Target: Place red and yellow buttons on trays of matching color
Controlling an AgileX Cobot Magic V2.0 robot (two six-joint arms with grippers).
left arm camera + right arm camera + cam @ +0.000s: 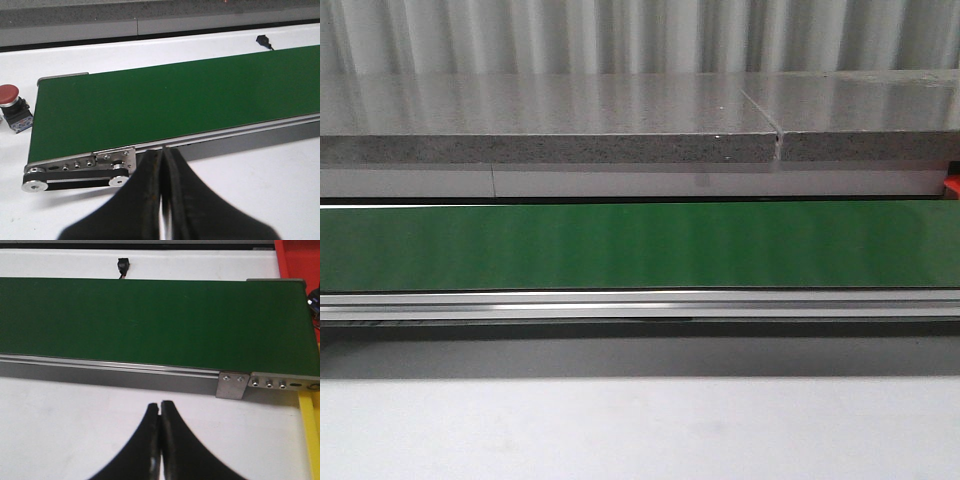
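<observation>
**Both claws clenched and empty beside a bare green belt**

The green conveyor belt (640, 245) runs the full width of the front view, nothing riding on it, with a speckled grey stone ledge (550, 148) behind and the white table (640, 430) in the foreground. Neither arm shows in that view.

In the left wrist view, the left claw (163, 155) is clenched, its black fingers (145, 195) pressed together with nothing between them. It hangs over the white table just short of the belt's aluminium side rail. Ahead of it and off to one side, past the belt's end roller and pulley bracket (80, 170), a red button (9, 95) sits on the table on its dark switch block, just beside the belt's end and well apart from the claw. A small black connector (262, 40) lies on the table beyond the belt's far edge.

In the right wrist view, the right claw (160, 405) is likewise clenched on nothing, poised over the table near the belt's side rail and metal end bracket (232, 385). Beyond the belt's end, a red tray (300, 260) fills the far corner, and a strip of yellow tray (310, 430) lies close by, below that end. No yellow button can be made out in any view.
</observation>
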